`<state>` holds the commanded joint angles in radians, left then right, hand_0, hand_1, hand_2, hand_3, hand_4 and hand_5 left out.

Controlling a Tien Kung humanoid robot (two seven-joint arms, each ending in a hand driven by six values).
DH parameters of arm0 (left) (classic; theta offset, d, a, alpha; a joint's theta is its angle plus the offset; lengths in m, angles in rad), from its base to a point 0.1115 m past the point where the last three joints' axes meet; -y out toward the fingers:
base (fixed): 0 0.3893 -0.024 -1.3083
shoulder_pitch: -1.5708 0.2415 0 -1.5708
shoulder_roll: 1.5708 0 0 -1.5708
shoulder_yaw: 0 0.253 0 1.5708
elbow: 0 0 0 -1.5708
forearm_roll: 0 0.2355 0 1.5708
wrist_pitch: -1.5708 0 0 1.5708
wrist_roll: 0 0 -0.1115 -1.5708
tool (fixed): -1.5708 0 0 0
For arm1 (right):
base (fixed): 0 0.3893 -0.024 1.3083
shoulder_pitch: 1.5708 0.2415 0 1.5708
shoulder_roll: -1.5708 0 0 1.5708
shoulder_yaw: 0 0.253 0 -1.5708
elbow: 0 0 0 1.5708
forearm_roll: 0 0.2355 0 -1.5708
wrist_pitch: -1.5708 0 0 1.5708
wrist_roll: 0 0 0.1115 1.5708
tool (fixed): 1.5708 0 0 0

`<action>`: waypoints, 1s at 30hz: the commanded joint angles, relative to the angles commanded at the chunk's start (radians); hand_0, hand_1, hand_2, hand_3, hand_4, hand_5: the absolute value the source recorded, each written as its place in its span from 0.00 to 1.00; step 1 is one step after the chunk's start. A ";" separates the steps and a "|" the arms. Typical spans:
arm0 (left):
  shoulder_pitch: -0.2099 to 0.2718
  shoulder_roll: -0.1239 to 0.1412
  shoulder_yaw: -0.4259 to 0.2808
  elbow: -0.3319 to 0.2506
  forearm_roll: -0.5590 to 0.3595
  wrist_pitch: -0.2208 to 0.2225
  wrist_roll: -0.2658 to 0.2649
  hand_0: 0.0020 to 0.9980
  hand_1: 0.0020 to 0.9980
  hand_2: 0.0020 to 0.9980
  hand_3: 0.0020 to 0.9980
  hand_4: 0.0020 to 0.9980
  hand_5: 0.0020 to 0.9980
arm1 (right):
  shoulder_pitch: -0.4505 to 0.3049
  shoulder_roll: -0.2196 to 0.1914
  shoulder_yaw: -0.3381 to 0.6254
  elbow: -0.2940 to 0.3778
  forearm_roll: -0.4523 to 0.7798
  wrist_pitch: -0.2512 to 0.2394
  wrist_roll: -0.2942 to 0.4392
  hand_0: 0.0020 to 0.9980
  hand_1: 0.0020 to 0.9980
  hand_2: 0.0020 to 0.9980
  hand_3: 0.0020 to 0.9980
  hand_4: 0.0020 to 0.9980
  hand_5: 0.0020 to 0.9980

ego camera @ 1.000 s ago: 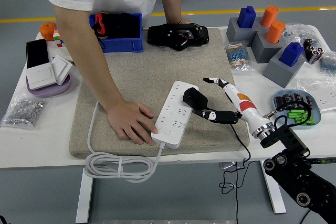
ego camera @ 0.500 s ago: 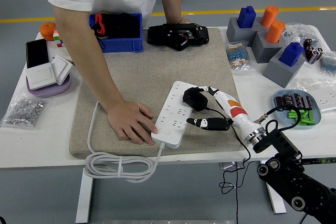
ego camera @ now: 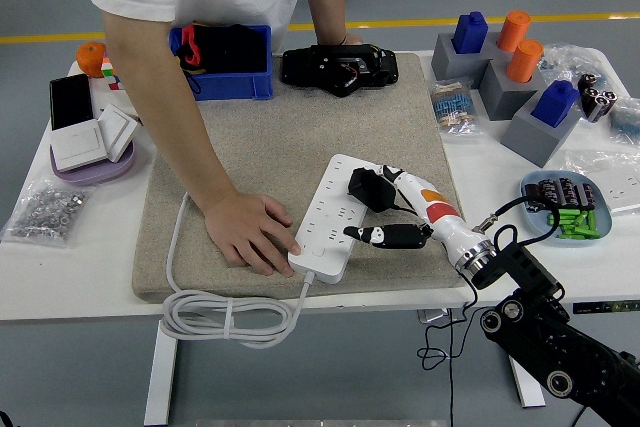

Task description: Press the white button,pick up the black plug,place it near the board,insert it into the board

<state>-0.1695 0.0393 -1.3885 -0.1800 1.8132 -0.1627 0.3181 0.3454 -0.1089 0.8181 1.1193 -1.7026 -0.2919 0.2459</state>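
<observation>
Beige felt covers the middle of the white table (ego camera: 60,287), a thick mat (ego camera: 270,147) on which the white power strip (ego camera: 335,217) lies at a slant, its white cord (ego camera: 225,317) looping off the near edge. Grey floor with a yellow line shows beyond the far side. No writing or brand can be read on anything.

At the right, the robot's right hand (ego camera: 405,212) reaches over the strip with its fingers spread, holding nothing. The black plug (ego camera: 368,187) sits on the strip just beside the upper fingertips, and its thin black cable (ego camera: 455,287) runs under the hand and off the table edge. A lower black finger (ego camera: 385,237) points across the strip's edge.

On the far side of the strip from those fingers, a person's hand (ego camera: 250,232) rests flat on the mat with its fingertips against the strip's near end. Well beyond the fingers lie a blue bin (ego camera: 230,72) and a black device (ego camera: 335,67).
</observation>
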 joint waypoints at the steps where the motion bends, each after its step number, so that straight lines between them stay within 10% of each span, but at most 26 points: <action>1: 0.000 0.000 0.000 0.000 0.000 0.000 0.000 0.69 0.64 0.61 0.64 0.56 0.20 | 0.001 0.000 -0.002 -0.001 0.001 0.000 0.000 0.90 0.87 0.81 0.80 1.00 0.44; 30: -0.001 0.001 -0.005 0.000 0.007 -0.001 0.001 0.69 0.64 0.61 0.64 0.56 0.20 | 0.037 0.014 -0.058 -0.025 0.021 0.003 0.002 0.89 0.85 0.80 0.80 1.00 0.42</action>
<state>-0.1702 0.0401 -1.3937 -0.1800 1.8203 -0.1634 0.3190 0.3822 -0.0951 0.7597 1.0939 -1.6818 -0.2888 0.2482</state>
